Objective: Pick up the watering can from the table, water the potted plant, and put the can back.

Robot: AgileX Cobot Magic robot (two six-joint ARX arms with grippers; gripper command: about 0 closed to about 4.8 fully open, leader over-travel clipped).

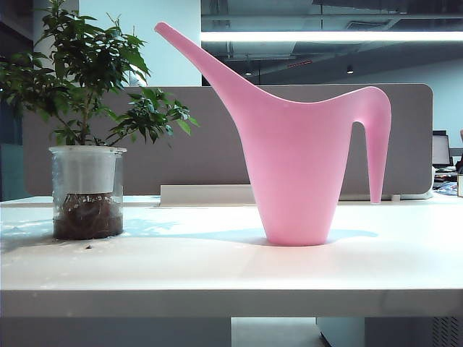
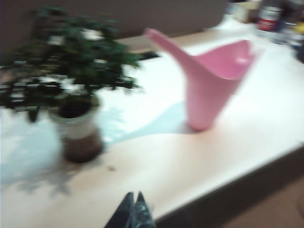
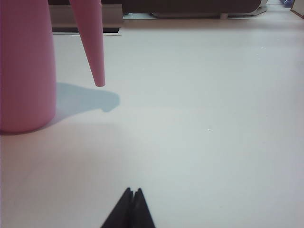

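The pink watering can [image 1: 296, 166] stands upright on the white table [image 1: 217, 267], spout pointing up toward the potted plant [image 1: 87, 144] at the left. Neither gripper shows in the exterior view. In the blurred left wrist view my left gripper [image 2: 134, 195] is shut with nothing in it, above the table's front edge, well short of the potted plant [image 2: 71, 95] and the watering can [image 2: 209, 80]. My right gripper [image 3: 133, 191] is shut and empty, low over the table, with the watering can [image 3: 23, 66] and the pointed end of its handle [image 3: 92, 42] ahead to one side.
A grey-beige divider panel [image 1: 217, 137] backs the table, with a pale strip [image 1: 206, 194] at its foot. Bottles and clutter [image 2: 275, 19] stand beyond the can's far side in the left wrist view. The table's front edge [image 2: 228, 190] drops off beside my left gripper.
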